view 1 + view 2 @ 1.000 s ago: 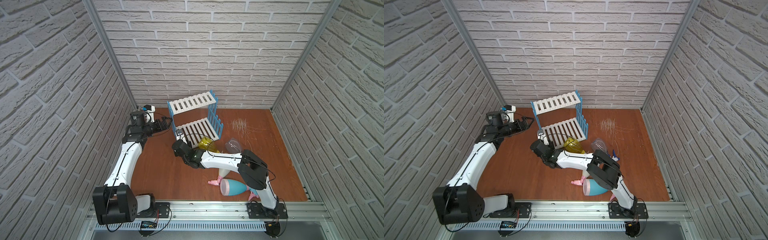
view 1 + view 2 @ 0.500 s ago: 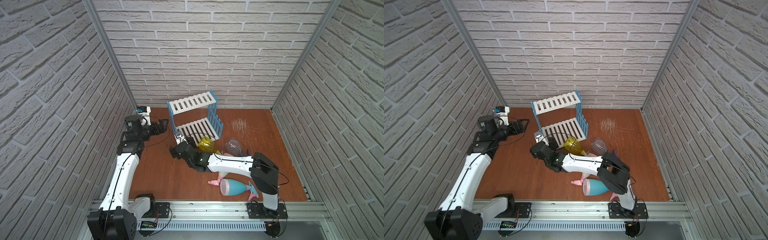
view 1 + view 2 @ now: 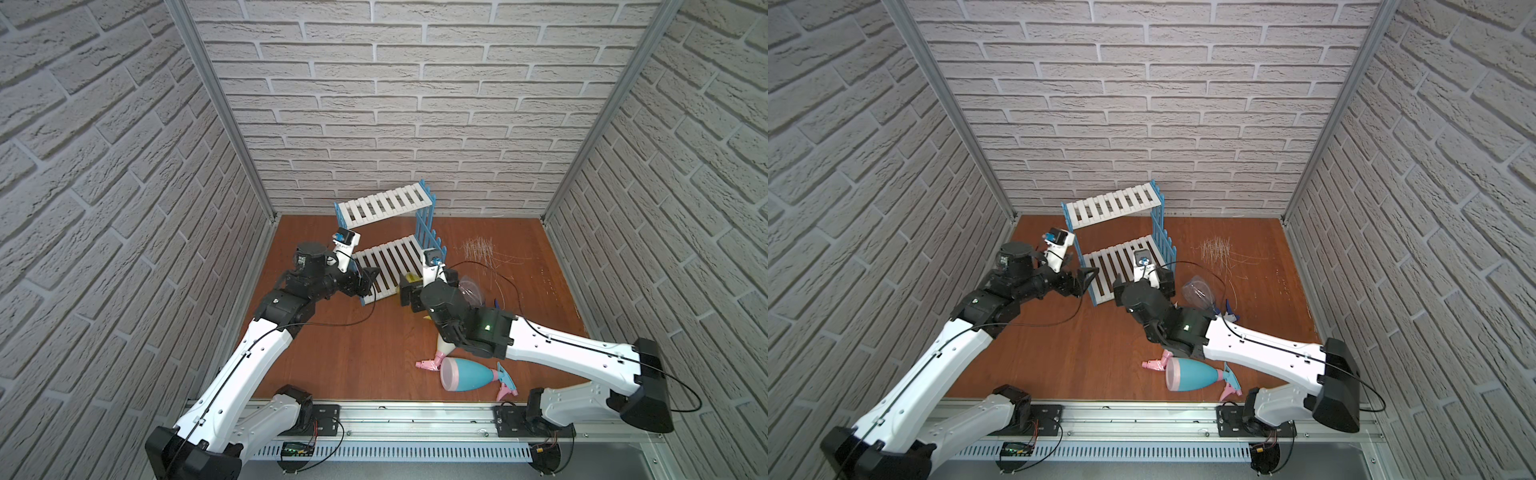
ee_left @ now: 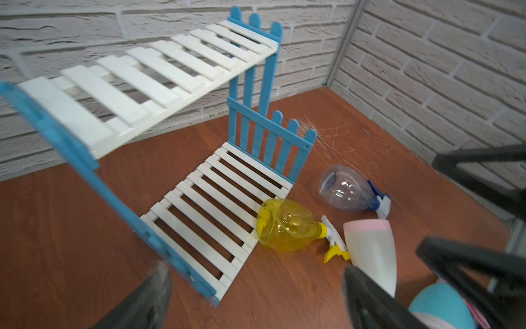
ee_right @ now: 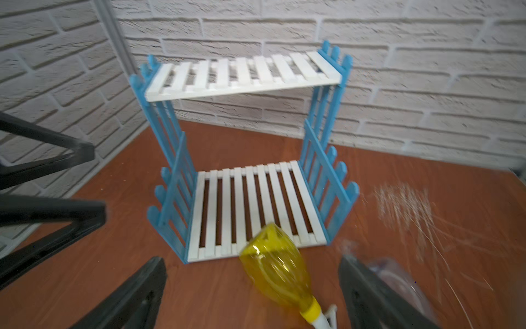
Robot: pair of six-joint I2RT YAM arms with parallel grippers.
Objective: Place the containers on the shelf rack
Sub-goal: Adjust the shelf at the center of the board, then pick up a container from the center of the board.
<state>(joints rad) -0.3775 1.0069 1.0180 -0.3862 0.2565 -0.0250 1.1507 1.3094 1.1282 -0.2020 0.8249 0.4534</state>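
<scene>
Top views both show the teal-blue teardrop plastic spray bottle (image 3: 467,375) with its pink band lying on its side nearest the front rail, on the brown wooden floor (image 3: 353,353). Just behind it lies the cream-white plastic spray bottle (image 4: 371,250) with a pink trigger, partly under the right arm.

Further in, the right gripper (image 5: 253,265) is spread wide and empty. It hangs high over the translucent yellow plastic spray bottle (image 5: 276,267), and neither finger touches the bottle. That bottle lies on its side with its broad base against the front edge of the lower shelf. The clear plastic spray bottle (image 4: 345,189) with a white-blue trigger lies near it, just beside the rack's right front corner. The left gripper (image 4: 254,273) is also spread and empty, by the rack's left fence side.

Farthest back, near the brick wall, stands the small two-tier shelf rack (image 5: 250,205) with white slats and light-blue picket-fence sides. Neither shelf carries a bottle.

No liquid shows in the yellow or clear bottles. The cream and teal ones are opaque, so their contents cannot be told. All four are probably light, with thin walls that dent under a hard squeeze. Their smooth round bellies would likely roll or slip. The narrow neck below the trigger looks like the surest place to take hold.
</scene>
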